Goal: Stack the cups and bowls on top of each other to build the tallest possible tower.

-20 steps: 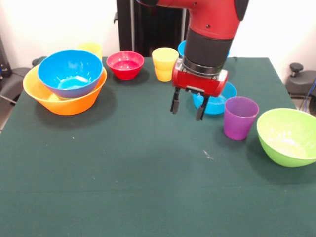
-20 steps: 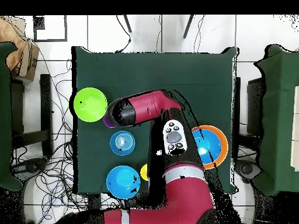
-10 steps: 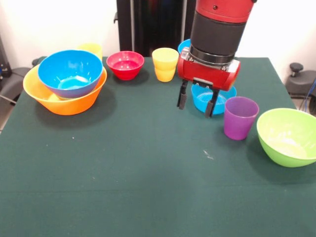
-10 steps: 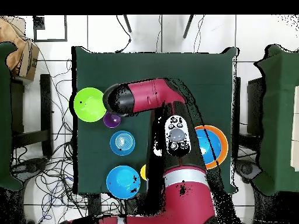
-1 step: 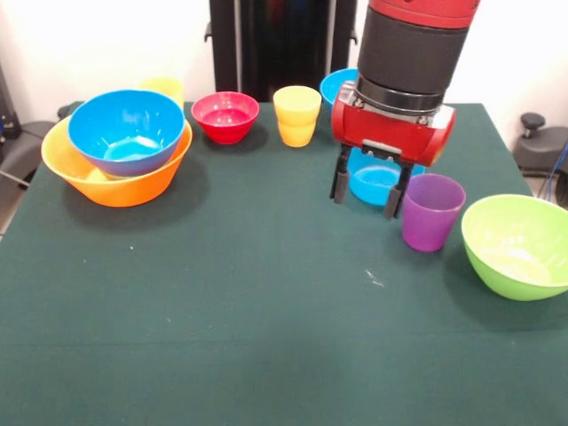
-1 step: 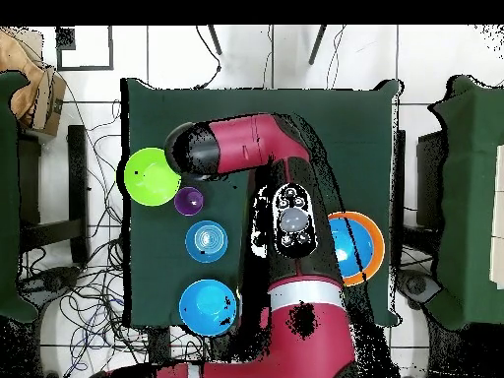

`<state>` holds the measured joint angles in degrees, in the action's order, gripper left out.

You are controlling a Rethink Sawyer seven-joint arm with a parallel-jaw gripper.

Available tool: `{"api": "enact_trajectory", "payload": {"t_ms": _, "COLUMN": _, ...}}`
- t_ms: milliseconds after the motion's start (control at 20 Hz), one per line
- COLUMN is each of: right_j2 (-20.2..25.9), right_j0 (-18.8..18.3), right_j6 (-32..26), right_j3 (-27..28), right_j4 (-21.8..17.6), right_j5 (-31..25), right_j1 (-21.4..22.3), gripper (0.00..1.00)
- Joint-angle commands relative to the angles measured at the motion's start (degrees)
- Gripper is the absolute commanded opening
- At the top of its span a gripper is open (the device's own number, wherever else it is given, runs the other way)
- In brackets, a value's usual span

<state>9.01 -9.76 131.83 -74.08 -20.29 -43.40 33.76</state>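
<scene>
My gripper (image 5: 366,201) hangs open and empty just left of the purple cup (image 5: 431,213), in front of the shallow blue bowl (image 5: 376,180). A lime green bowl (image 5: 518,246) sits at the right edge. The tower is a large blue bowl (image 5: 127,131) nested in the orange-yellow bowl (image 5: 115,182) at the left. One yellow cup (image 5: 297,115) and a small red bowl (image 5: 225,116) stand at the back, with a second yellow cup (image 5: 165,87) behind the tower. Overhead, the arm (image 6: 226,153) covers the gripper beside the purple cup (image 6: 188,202) and green bowl (image 6: 153,176).
Another blue bowl (image 5: 338,85) peeks out behind the arm; overhead it is the blue bowl (image 6: 208,306) below the shallow blue bowl (image 6: 206,241). The green table (image 5: 222,311) is bounded by its edges on all sides.
In the front view the gripper has moved right, up and toward the front, from the table's middle to beside the purple cup. It stayed open and empty. No bowl or cup moved.
</scene>
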Motion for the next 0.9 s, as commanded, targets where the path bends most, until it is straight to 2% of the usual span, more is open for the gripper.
{"api": "enact_trajectory", "payload": {"t_ms": 50, "right_j2": 2.20, "right_j0": 1.60, "right_j6": -0.90, "right_j3": 4.39, "right_j4": 0.82, "right_j5": -6.83, "right_j1": -3.91, "gripper": 1.00}}
{"api": "enact_trajectory", "payload": {"t_ms": 350, "right_j2": 1.27, "right_j0": 2.17, "right_j6": -0.56, "right_j3": 2.98, "right_j4": 0.91, "right_j5": -5.94, "right_j1": -3.31, "gripper": 1.00}}
{"api": "enact_trajectory", "payload": {"t_ms": 900, "right_j2": 0.33, "right_j0": 3.39, "right_j6": 0.14, "right_j3": 5.05, "right_j4": 0.90, "right_j5": -5.64, "right_j1": -4.55, "gripper": 1.00}}
